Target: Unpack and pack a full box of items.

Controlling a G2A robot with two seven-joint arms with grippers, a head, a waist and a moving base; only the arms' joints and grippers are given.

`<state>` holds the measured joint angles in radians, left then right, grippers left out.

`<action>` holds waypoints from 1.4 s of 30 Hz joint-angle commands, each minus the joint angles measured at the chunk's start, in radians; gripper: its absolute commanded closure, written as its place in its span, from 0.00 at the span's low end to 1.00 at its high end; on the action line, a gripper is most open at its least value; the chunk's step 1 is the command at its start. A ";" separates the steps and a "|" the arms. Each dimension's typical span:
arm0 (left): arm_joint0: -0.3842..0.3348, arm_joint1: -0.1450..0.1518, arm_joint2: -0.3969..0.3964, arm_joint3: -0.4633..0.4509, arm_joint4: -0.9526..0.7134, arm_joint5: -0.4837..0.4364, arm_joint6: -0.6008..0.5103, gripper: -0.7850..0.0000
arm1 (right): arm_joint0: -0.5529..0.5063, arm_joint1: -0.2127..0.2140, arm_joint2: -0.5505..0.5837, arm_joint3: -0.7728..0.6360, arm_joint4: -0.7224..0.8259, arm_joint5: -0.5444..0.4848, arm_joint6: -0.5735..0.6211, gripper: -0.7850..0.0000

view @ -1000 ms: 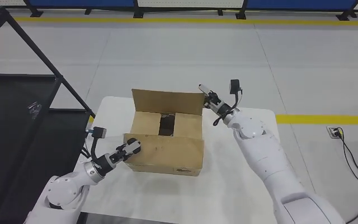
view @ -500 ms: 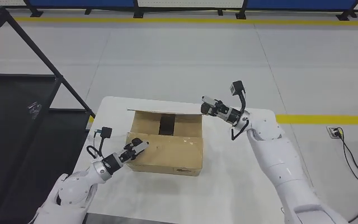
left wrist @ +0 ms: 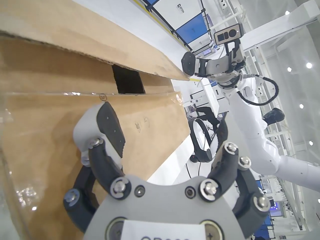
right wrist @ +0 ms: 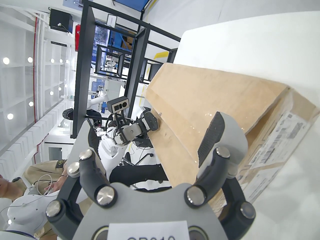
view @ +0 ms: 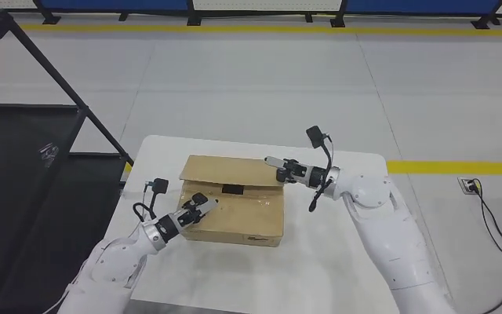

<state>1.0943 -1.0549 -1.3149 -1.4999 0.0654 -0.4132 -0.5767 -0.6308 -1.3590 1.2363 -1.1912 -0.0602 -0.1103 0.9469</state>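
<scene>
My left gripper (view: 201, 204), fingers apart, lies on the near flap (view: 239, 206) of the brown cardboard box (view: 243, 225); my right gripper (view: 272, 162), also apart, at the far flap (view: 223, 167).

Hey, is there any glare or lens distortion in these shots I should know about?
Left wrist view: clear tape on the box glints, and straight lines bow fisheye-style. Right wrist view: same bowing, bright round lamps in the room behind. Top view: even light, only small glints on the box's tape.
</scene>
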 commanded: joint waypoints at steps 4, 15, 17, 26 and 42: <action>-0.009 -0.003 0.008 0.009 -0.007 -0.008 0.002 0.00 | -0.015 0.002 -0.021 -0.022 0.020 0.037 0.040 0.00; 0.011 0.004 -0.034 -0.047 -0.012 -0.056 -0.005 0.00 | -0.043 -0.002 -0.080 -0.031 0.026 0.054 -0.008 0.00; 0.023 0.008 -0.062 -0.071 -0.018 -0.068 -0.004 0.00 | -0.045 -0.003 -0.084 -0.028 0.036 0.055 -0.011 0.00; 0.127 0.031 -0.269 -0.149 -0.074 -0.080 0.052 0.00 | -0.048 -0.002 -0.080 0.017 0.105 0.043 -0.013 0.00; 0.230 0.039 -0.431 -0.178 -0.029 0.020 0.207 0.00 | -0.039 -0.005 -0.066 0.077 0.214 -0.014 -0.008 0.00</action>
<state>1.3242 -1.0159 -1.7457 -1.6778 0.0361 -0.3931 -0.3699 -0.6700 -1.3640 1.1698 -1.1145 0.1537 -0.1246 0.9384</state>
